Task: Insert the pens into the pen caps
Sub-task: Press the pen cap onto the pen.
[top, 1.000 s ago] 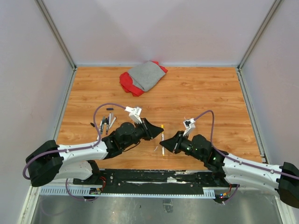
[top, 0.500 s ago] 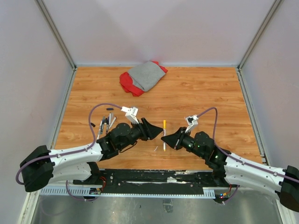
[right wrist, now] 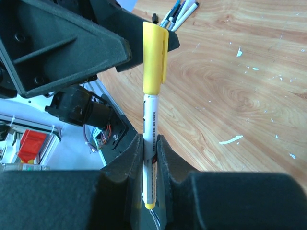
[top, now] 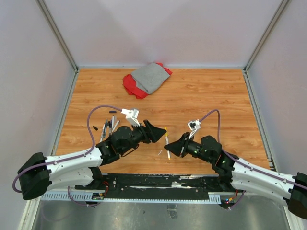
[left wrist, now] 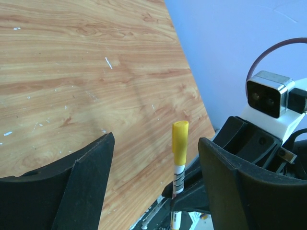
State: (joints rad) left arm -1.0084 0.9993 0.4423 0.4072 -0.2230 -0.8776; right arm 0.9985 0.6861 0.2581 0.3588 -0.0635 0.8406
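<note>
A white pen [right wrist: 149, 125] stands upright between my right gripper's [right wrist: 150, 140] jaws, which are shut on its barrel. A yellow cap [right wrist: 154, 56] sits on its upper end. In the left wrist view the same yellow cap [left wrist: 180, 143] rises between the wide-apart jaws of my left gripper [left wrist: 156, 143], touching neither finger. From above, the capped pen [top: 167, 142] sits between the left gripper [top: 162, 134] and the right gripper [top: 169, 147]. Several more pens [top: 109, 127] lie bunched at the left, with small black caps [top: 113, 111] beside them.
A red and grey cloth [top: 146, 79] lies at the back of the wooden table [top: 206, 96]. Small white scraps [right wrist: 230, 140] dot the wood. The two grippers face each other closely near the front edge. The black base rail [top: 153, 184] runs along the front.
My left gripper has opened and let go of the yellow cap, which stays on the pen. The right gripper keeps its hold on the barrel and has shifted only slightly.
</note>
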